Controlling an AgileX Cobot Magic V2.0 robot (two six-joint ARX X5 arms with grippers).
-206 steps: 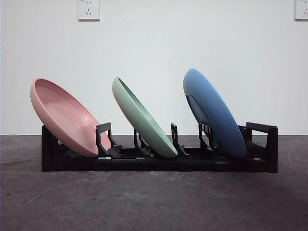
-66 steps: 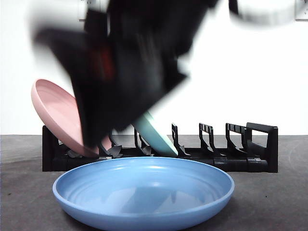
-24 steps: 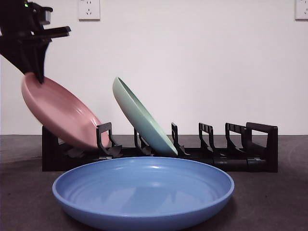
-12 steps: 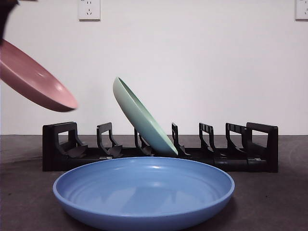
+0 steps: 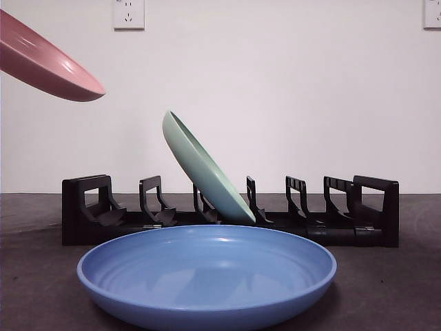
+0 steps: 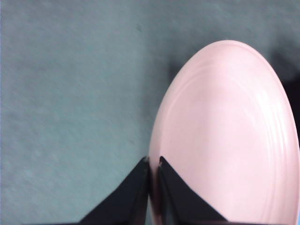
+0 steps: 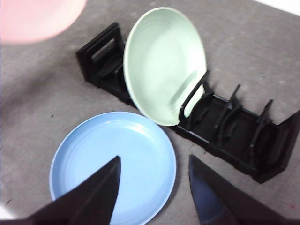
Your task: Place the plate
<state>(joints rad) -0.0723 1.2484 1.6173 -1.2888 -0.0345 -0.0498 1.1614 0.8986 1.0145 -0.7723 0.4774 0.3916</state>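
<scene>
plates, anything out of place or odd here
Nothing damaged or spilled. Only the green plate leans in the rack. The blue plate lies flat on the table in front of it. The pink plate hangs tilted in the air, its rim pinched in the left gripper.

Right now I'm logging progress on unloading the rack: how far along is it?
Done: the blue plate lies flat on the table in front of the black rack. In hand: the left end effector is shut on the rim of the pink plate, held in the air clear of the rack. Left: setting the pink plate down; the green plate leans in its slot. The right end effector hangs open above.
</scene>
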